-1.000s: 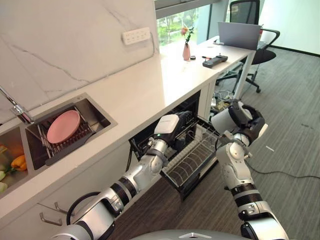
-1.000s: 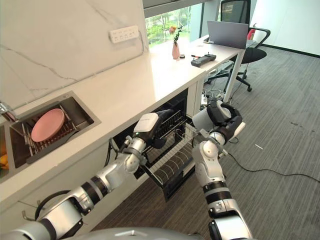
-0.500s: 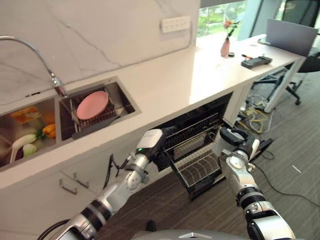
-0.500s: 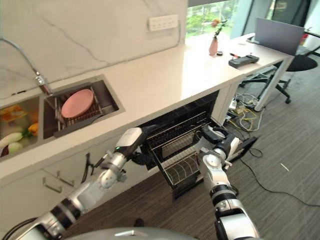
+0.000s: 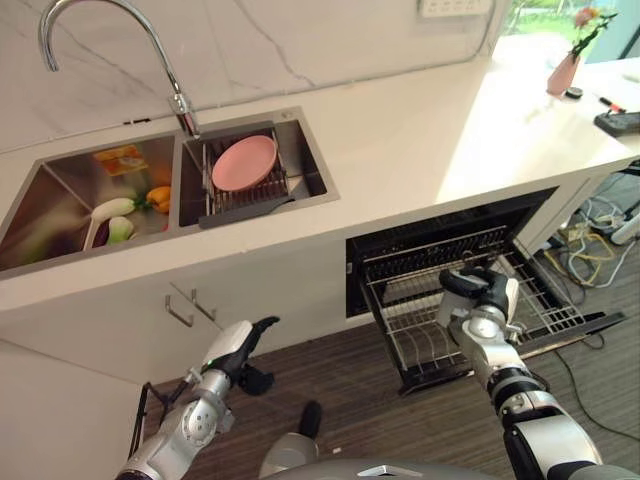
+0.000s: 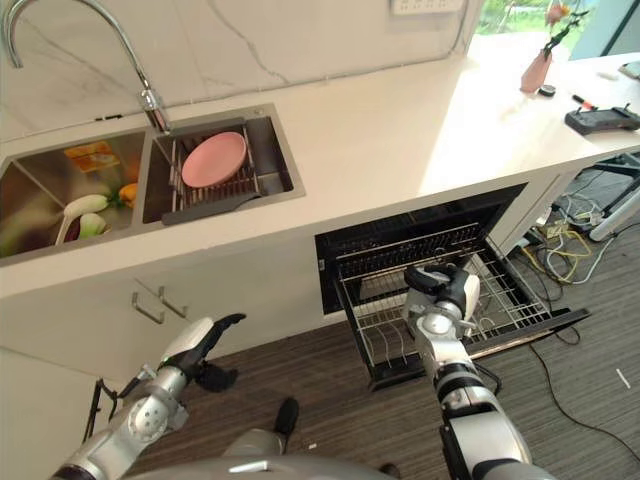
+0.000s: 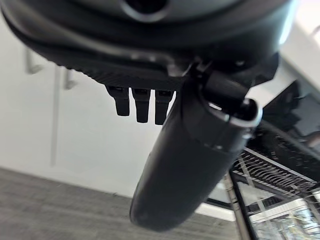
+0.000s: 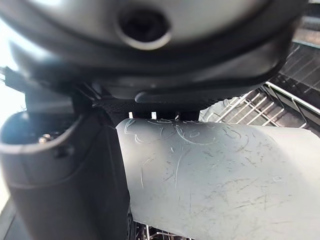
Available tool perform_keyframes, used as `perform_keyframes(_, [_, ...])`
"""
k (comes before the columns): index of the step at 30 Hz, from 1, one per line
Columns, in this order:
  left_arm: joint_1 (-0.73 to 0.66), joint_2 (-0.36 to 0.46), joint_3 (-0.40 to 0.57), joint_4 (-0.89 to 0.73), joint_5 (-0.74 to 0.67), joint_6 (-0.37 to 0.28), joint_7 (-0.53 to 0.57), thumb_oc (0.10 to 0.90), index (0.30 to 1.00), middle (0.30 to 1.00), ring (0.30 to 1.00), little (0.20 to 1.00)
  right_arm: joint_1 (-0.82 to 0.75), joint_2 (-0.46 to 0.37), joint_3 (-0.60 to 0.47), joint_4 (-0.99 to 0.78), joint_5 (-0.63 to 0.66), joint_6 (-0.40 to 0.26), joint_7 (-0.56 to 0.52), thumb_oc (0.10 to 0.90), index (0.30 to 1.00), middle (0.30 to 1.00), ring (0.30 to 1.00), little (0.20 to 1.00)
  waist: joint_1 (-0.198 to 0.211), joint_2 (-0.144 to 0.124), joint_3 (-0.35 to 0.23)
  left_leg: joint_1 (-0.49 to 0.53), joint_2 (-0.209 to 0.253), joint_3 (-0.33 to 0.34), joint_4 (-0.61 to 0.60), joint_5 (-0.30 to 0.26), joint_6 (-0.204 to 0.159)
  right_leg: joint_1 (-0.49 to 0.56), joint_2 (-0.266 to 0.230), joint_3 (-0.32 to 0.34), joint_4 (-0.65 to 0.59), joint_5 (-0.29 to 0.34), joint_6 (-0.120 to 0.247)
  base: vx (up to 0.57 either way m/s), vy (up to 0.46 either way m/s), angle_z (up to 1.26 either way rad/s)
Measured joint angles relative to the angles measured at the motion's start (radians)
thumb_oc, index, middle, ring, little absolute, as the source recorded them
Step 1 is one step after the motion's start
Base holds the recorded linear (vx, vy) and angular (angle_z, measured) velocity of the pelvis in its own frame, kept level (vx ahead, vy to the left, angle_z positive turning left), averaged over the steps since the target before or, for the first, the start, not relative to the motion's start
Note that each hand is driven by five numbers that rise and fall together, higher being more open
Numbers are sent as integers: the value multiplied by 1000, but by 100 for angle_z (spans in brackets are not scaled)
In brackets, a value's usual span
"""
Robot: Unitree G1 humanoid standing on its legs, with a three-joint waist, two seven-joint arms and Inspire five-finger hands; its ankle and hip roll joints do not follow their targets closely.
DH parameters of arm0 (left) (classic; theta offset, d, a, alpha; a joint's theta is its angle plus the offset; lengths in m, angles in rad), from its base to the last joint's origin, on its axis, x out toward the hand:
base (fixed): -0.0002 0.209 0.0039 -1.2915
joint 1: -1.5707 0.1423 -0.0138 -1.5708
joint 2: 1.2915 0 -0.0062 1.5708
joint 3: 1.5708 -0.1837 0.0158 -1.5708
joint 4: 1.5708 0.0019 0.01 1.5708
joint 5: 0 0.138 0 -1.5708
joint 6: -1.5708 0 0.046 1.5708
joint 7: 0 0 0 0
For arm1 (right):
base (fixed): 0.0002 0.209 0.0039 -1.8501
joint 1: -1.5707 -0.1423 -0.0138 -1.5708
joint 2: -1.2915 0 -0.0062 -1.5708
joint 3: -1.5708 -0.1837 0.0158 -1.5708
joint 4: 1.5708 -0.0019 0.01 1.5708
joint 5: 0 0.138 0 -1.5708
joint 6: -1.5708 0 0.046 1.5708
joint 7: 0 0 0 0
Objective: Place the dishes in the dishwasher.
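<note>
- Left hand (image 5: 232,347): low at 7 o'clock, in front of the white cabinet door (image 5: 270,290). Fingers are extended and relaxed, holding nothing; the left wrist view confirms it.
- Right hand (image 5: 478,300): at 4 o'clock, over the pulled-out wire dishwasher rack (image 5: 440,320). In the right wrist view the fingers and thumb are clamped on a pale grey, scratched, smooth-surfaced dish (image 8: 215,175); its full shape cannot be determined.
- Handling of the held dish: judged rigid, light and slippery, and breakable if dropped. The grip around its body seen here appears suitable. Lowering it between the rack tines will probably require a slow, upright approach.
- Black dishwasher cavity (image 5: 430,235): at 3 o'clock, under the counter, with its drawer pulled out and the rack extended toward the floor.
- White stone countertop (image 5: 400,140): runs from 12 to 2 o'clock.
- Round pink plate (image 5: 244,162): at 11 o'clock, leaning tilted in a wire drainer inside the right-hand basin of the stainless steel sink (image 5: 310,160). It is well apart from both hands. Judged stiff, smooth and fragile; take hold at the raised rim.
- Curved chrome tap (image 5: 110,40): behind the sink at 11 o'clock.
- Pink vase with flower (image 5: 566,70): far, at 2 o'clock.
</note>
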Motion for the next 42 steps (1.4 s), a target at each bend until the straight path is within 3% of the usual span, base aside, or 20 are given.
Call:
perform_keyframes(6, [54, -97, 60, 204, -43, 31, -12, 800, 900, 900, 900, 900, -15, 6, 16, 62, -34, 27, 50, 400, 300, 300, 300, 300, 9, 18, 16, -13, -11, -7, 0, -1, 1, -6, -9, -12, 1, -1, 4, -21, 29, 6])
perform_keyframes(8, [64, -135, 97, 267, -67, 26, -13, 800, 900, 900, 900, 900, -16, -2, 49, 96, -85, 31, 81, 400, 300, 300, 300, 300, 10, 19, 16, -17, -12, -7, 0, -1, 1, -9, -11, -15, 1, -2, 5, -32, 18, 1])
perform_keyframes(10, [33, -197, 159, 408, -91, 13, -12, 800, 900, 900, 900, 900, -24, -53, 158, 141, -194, 64, 154, 400, 300, 300, 300, 300, 14, 20, 16, -18, -14, -10, 0, -6, -5, -8, -13, -20, 1, -2, 6, -12, 18, 5])
perform_keyframes(11, [23, -211, 164, 479, -99, 30, -13, 800, 900, 900, 900, 900, -23, -68, 174, 154, -247, 77, 185, 800, 900, 900, 900, 900, 13, 19, 17, -20, -14, -13, 0, -7, -5, -8, -13, -21, 1, -2, 6, -5, 14, 5])
perform_keyframes(20, [-9, -269, 176, 816, -68, 80, 3, 800, 900, 900, 900, 900, -33, -63, 152, 195, -254, 98, 229, 800, 900, 900, 900, 900, -1, 11, 20, -10, -16, -6, 0, -9, -2, -1, -16, -19, 1, -2, 6, 0, 2, 0])
perform_keyframes(27, [-24, -277, 176, 849, -32, 83, 1, 800, 900, 900, 900, 900, -39, -62, 152, 131, -239, 99, 251, 800, 900, 900, 900, 900, -40, -41, 1, 26, -8, 40, 0, -19, 1, 9, -18, 24, 1, -1, 7, 11, -11, -18])
perform_keyframes(33, [-44, -278, 177, 839, -30, 86, 3, 800, 900, 900, 900, 900, -30, -75, 148, -58, -223, 94, 245, 800, 900, 900, 900, 900, -86, -52, -14, 67, 5, 81, 0, -36, 2, 26, -14, 67, 1, -2, 5, -10, -30, -20])
perform_keyframes(38, [-52, -303, 220, 837, -32, 102, 9, 800, 900, 900, 900, 900, 147, -94, 81, -436, -224, 43, 245, 800, 900, 900, 900, 900, -101, -34, -35, 86, 20, 107, 0, -36, 0, 27, -2, 94, 0, -6, -3, -12, -59, -17])
perform_keyframes(42, [-43, -333, 267, 842, -37, 106, 12, 800, 900, 900, 900, 900, 272, -96, 30, -584, -223, 22, 252, 800, 900, 900, 900, 900, -122, -22, -46, 96, 35, 121, -1, -40, -7, 28, 10, 110, 0, -9, -9, -6, -60, -14])
